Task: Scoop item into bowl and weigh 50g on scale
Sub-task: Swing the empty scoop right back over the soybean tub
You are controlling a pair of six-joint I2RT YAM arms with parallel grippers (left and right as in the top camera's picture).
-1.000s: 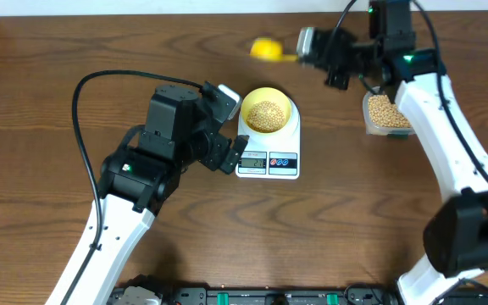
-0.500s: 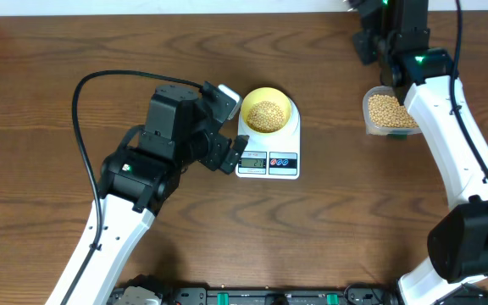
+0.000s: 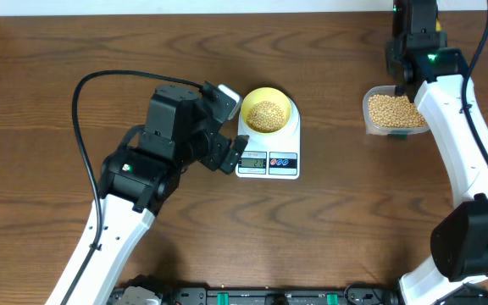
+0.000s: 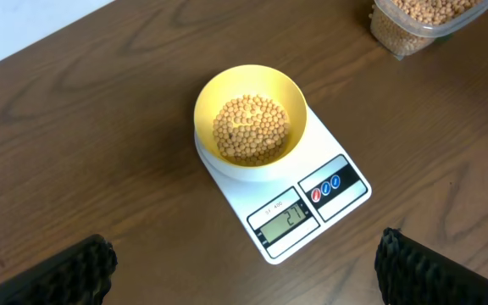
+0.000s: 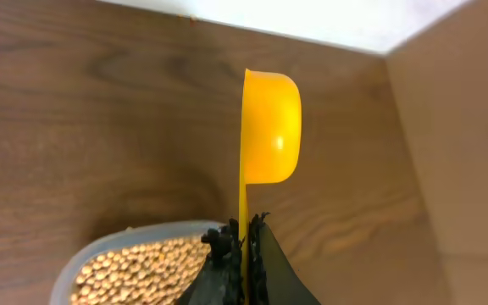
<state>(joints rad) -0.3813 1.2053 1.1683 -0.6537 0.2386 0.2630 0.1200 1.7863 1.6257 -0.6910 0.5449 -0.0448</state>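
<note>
Right tool [image 5: 244, 247] pinches the scoop [image 5: 269, 127] handle and left tool [image 3: 230, 127] gapes empty; a tilted carry would spill beans [image 5: 134, 267] short of the bowl [image 4: 206, 106].

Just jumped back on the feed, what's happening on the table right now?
The right gripper is shut on the handle of the yellow scoop, holding it up behind the clear tub of beans at the far right. The bowl sits on the scale with a heap of beans in it. The left gripper is open, holds nothing and hovers just short of the scale.
</note>
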